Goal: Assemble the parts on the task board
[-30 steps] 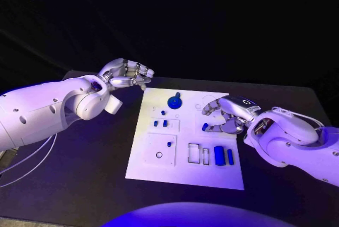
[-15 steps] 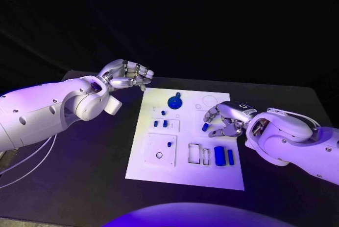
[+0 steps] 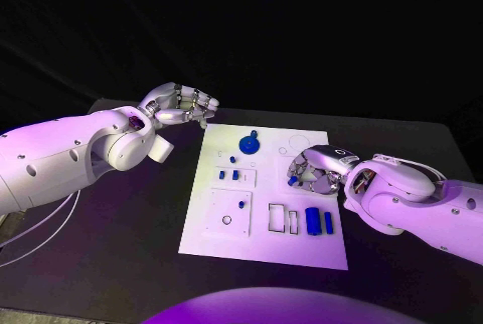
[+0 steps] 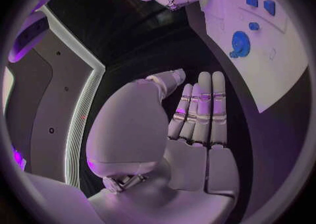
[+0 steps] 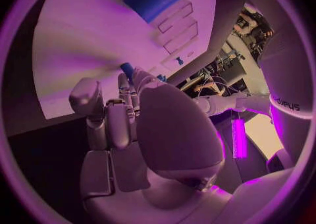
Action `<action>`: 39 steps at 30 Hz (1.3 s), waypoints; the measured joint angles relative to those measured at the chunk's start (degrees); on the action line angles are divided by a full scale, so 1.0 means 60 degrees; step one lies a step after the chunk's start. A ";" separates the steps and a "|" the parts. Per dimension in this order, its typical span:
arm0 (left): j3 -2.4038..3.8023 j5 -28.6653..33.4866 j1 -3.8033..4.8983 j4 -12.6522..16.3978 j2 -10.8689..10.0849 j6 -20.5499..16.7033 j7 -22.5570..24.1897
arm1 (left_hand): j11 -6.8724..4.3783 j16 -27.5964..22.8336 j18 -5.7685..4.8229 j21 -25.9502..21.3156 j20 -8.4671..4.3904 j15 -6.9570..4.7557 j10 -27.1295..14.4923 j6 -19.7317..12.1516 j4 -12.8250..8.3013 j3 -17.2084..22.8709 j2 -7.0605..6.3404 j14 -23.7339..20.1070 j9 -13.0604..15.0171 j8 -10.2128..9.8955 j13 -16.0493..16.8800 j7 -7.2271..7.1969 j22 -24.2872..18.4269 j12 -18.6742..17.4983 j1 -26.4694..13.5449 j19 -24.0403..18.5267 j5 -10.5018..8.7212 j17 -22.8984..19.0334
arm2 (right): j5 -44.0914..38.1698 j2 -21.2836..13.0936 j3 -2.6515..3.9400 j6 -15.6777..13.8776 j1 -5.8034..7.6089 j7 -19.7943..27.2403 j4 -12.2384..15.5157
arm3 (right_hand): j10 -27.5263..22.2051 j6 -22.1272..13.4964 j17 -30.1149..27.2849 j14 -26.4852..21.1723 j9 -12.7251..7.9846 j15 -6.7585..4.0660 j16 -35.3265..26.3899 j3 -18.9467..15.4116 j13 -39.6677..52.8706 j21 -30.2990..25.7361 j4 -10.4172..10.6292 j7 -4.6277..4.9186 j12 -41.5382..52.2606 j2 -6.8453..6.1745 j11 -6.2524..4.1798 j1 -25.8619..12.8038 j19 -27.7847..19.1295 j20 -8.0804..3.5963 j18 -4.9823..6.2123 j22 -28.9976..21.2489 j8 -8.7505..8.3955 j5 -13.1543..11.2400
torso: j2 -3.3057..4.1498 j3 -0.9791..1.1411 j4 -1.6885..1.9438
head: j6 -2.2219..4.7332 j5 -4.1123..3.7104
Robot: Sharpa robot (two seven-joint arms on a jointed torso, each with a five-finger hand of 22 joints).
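The white task board [image 3: 264, 251] lies in the middle of the black table [image 3: 111, 261], long side running away from the robot. The right hand [image 3: 314, 172] hovers over the board's right edge, about mid-length, fingers curled inward around a small blue part [image 3: 293, 180] that shows at its fingertips; the same blue part [image 5: 127, 69] shows just past the fingers [image 5: 117, 118] in the right wrist view, so the hand holds it, though the exact pinch is hidden by the palm. The left hand [image 3: 179, 105] hangs above the table just off the board's far left corner, fingers curled in, touching nothing; in the left wrist view its fingers [image 4: 200, 110] lie together and empty. On the board: a round blue knob [image 3: 248, 144] near the far end, 2 small blue blocks [image 3: 228, 175] on an oblong plate left of center, 1 tiny blue piece [image 3: 232, 159] between knob and blocks. Near the right end sit a blue cylinder [image 3: 312, 221] and a slimmer blue bar [image 3: 328, 223] side by side, just beside 2 open rectangular slots [image 3: 283, 220]. A square plate with a small ring [image 3: 227, 212] lies on the board's near left part.
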 measured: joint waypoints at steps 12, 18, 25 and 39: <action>0.0000 0.0002 0.0000 0.0006 -0.0006 0.0012 -0.0008 | 0.0005 0.0000 0.0000 0.0000 0.0000 0.0000 -0.0004 0.0000 0.0000 0.0000 0.0000 0.0000 0.0000 0.0015 0.0000 0.0000 0.0000 0.0000 0.0000 0.0000 0.0000 -0.0001 | -0.0130 0.0150 0.0003 -0.0128 -0.0031 -0.0089 -0.0109 | 0.0424 0.0298 0.0048 -0.0008 0.0071 -0.0007 0.0036 0.1473 0.0046 0.0108 -0.0161 0.0009 -0.0411 -0.0537 -0.0052 -0.0535 0.0069 0.0000 0.0001 -0.0001 0.0003 -0.0001 | -0.0001 0.0009 -0.0005 | -0.0027 -0.0007; 0.0000 0.0003 0.0000 0.0006 -0.0010 0.0021 -0.0016 | 0.0036 0.0000 0.0001 0.0000 0.0000 0.0000 -0.0036 0.0000 0.0000 0.0000 0.0000 0.0000 0.0000 0.0034 0.0000 0.0000 0.0001 0.0000 0.0000 0.0000 0.0000 -0.0001 | -0.0308 0.0211 0.0003 -0.0158 -0.0050 -0.0181 -0.0142 | 0.0424 0.0484 0.0047 -0.0008 0.0134 -0.0007 0.0036 0.1745 0.0052 0.0108 -0.0280 -0.0011 -0.0517 -0.0562 -0.0052 -0.0662 0.0103 -0.0035 0.0001 -0.0002 0.0138 -0.0004 | -0.0001 0.0010 -0.0008 | -0.0041 -0.0001; 0.0000 0.0004 0.0002 0.0008 -0.0010 0.0028 -0.0024 | 0.0036 0.0000 0.0000 0.0001 0.0000 0.0000 -0.0036 0.0000 0.0000 0.0000 0.0000 0.0000 0.0000 0.0034 0.0000 0.0000 0.0001 0.0000 0.0000 0.0000 0.0000 -0.0001 | -0.0642 0.0261 -0.0003 -0.0141 -0.0061 -0.0313 -0.0148 | 0.0457 0.0526 0.0046 -0.0007 0.0192 -0.0007 0.0036 0.1915 0.0053 0.0108 -0.0372 -0.0053 -0.0574 -0.0562 -0.0084 -0.0662 0.0102 -0.0035 0.0001 -0.0003 0.0224 -0.0017 | -0.0005 0.0011 -0.0010 | -0.0054 -0.0013; 0.0000 0.0006 0.0000 0.0007 -0.0001 0.0035 -0.0034 | 0.0002 0.0000 0.0000 0.0001 0.0000 0.0000 -0.0070 0.0000 0.0000 0.0000 0.0000 0.0000 0.0000 0.0034 0.0000 0.0000 -0.0013 0.0044 0.0000 0.0000 0.0000 0.0006 | -0.1011 0.0254 -0.0021 -0.0238 -0.0108 -0.0447 -0.0067 | 0.0706 0.0663 0.0044 -0.0008 0.0369 -0.0077 0.0036 0.2238 0.0054 0.0107 -0.0538 -0.0086 -0.0574 -0.0598 -0.0142 -0.1003 0.0102 -0.0034 0.0001 -0.0005 0.0436 -0.0044 | -0.0011 0.0009 -0.0010 | -0.0051 -0.0019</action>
